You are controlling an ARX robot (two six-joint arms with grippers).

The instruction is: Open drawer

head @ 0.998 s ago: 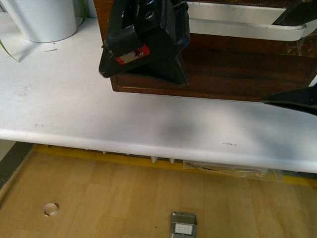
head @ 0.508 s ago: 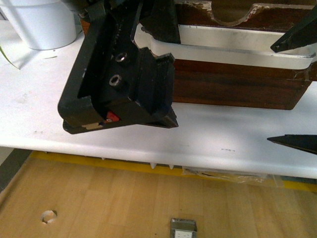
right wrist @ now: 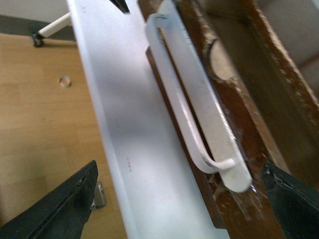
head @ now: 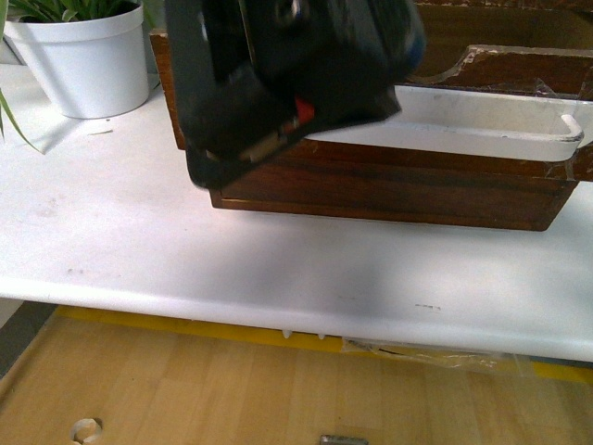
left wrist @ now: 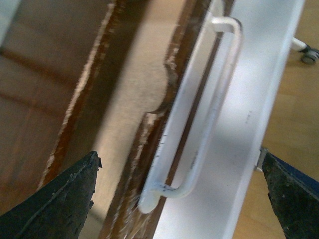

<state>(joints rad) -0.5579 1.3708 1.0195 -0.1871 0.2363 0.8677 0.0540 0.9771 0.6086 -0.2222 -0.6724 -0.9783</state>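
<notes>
Front view: drawer [head: 398, 185] upper right, on white table [head: 139, 241], partly behind blurred black left arm [head: 278, 74]. Left wrist view: left end effector [left wrist: 179, 164] spread open, white handle [left wrist: 222, 99] centre. Right wrist view: right end effector [right wrist: 179, 167] likewise spread, handle centre

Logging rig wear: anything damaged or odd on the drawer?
Yes. The drawer has a chipped top edge, pale wood showing around the notch, and its handle looks held on by clear tape, not screws.

white plant pot [head: 88, 65], white table [head: 139, 241], wood floor [head: 232, 389]
</notes>
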